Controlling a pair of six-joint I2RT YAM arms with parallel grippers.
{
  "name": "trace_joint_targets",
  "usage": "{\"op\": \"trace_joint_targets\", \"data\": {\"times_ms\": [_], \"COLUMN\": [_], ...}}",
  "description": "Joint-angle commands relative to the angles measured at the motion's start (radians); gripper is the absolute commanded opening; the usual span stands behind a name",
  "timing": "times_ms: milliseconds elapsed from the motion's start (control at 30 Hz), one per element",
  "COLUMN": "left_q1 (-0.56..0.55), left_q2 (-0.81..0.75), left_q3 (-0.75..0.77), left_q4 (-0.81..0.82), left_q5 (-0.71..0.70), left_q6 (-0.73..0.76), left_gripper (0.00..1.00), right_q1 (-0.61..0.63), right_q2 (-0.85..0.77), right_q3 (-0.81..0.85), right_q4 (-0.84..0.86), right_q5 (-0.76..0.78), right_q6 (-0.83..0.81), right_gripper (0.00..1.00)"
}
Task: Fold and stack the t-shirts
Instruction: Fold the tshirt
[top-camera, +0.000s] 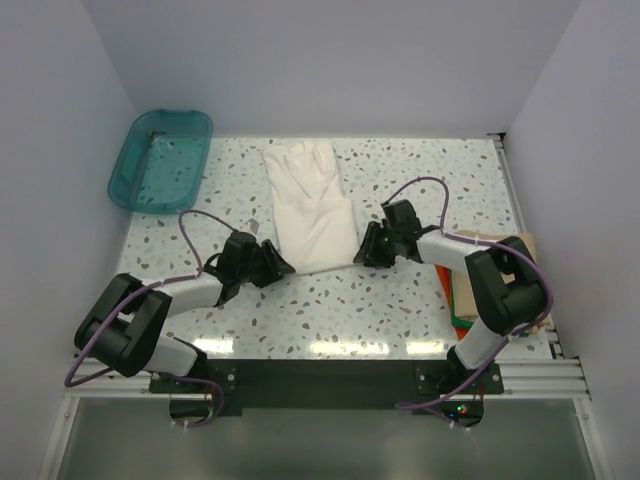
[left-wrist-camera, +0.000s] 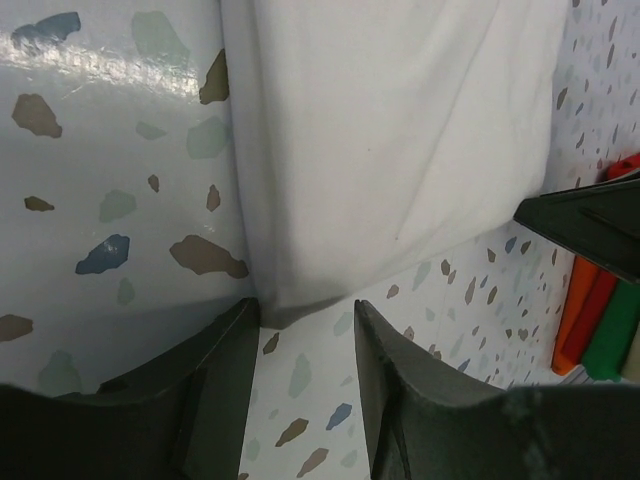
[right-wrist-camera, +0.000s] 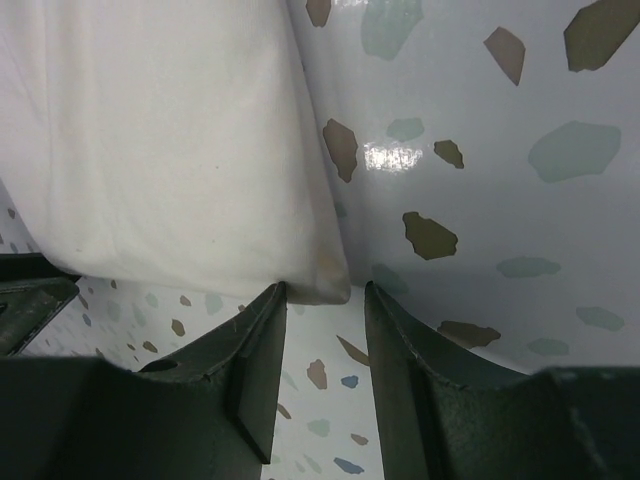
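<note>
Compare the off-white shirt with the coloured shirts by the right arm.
The off-white shirt lies alone in the middle as a long strip; the coloured shirts sit piled at the right edge. The off-white shirt is in full view; the coloured shirts are partly hidden by the right arm. Both are cloth, neither held.

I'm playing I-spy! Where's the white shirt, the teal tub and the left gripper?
off-white t-shirt (top-camera: 312, 205), top view, middle of the cloth.
teal tub (top-camera: 122, 160), top view, its left wall.
left gripper (left-wrist-camera: 305, 315), left wrist view, midway between fingertips.

We see off-white t-shirt (top-camera: 312, 205) folded lengthwise, flat mid-table; tan shirt (top-camera: 505, 237), orange-red shirt (left-wrist-camera: 585, 310), green shirt (left-wrist-camera: 615, 340) stacked at right edge.
</note>
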Motion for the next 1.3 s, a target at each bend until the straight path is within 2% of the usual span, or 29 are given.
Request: {"op": "trace_joint_targets", "data": {"times_ms": [0, 167, 200, 267, 300, 333, 433, 500, 733, 867, 1067, 1133, 1267], "left_q1": [-0.021, -0.041, -0.044, -0.045, -0.047, -0.047, -0.051, -0.056, -0.114, -0.183, -0.289, -0.315, -0.334], "left_q2": [0.034, 0.061, 0.066, 0.064, 0.06, 0.055, 0.028, -0.005, -0.146, -0.273, -0.539, -0.584, -0.637], "left_q3": [-0.016, -0.019, -0.019, -0.018, -0.016, -0.012, -0.007, -0.018, -0.068, -0.142, -0.255, -0.28, -0.291], "left_q4": [0.019, 0.02, 0.02, 0.019, 0.013, 0.008, -0.021, -0.037, -0.11, -0.144, -0.222, -0.23, -0.265], "left_q5": [-0.057, -0.121, -0.131, -0.151, -0.152, -0.152, -0.149, -0.146, -0.111, -0.111, -0.114, -0.112, -0.111], "left_q6": [-0.033, -0.078, -0.084, -0.098, -0.101, -0.104, -0.095, -0.093, -0.06, -0.082, -0.135, -0.139, -0.139], "left_gripper": [0.48, 0.4, 0.38, 0.26, 0.21, 0.1, 0.0, 0.0, 0.0, 0.0, 0.0, 0.0, 0.0], "right_q1": [0.004, 0.006, 0.004, 0.004, 0.004, 0.004, 0.004, 0.004, 0.006, 0.023, 0.064, 0.064, 0.066], "right_q2": [0.017, 0.043, 0.049, 0.053, 0.054, 0.05, 0.037, 0.023, -0.155, -0.313, -0.684, -0.802, -0.911], "right_q3": [-0.009, -0.006, -0.004, -0.003, -0.004, -0.006, -0.019, -0.038, -0.2, -0.32, -0.502, -0.549, -0.572], "right_q4": [0.05, 0.08, 0.087, 0.094, 0.099, 0.1, 0.108, 0.105, 0.113, 0.09, -0.045, -0.111, -0.189], "right_q5": [0.023, 0.013, 0.013, 0.008, 0.004, 0.0, -0.013, -0.027, -0.064, -0.079, -0.067, -0.064, -0.052], "right_q6": [0.01, 0.025, 0.027, 0.027, 0.027, 0.027, 0.027, 0.025, 0.033, 0.044, 0.084, 0.096, 0.1], "right_gripper": [0.41, 0.33, 0.28, 0.23, 0.18, 0.15, 0.05, 0.0, 0.0, 0.0, 0.0, 0.0, 0.0]}}
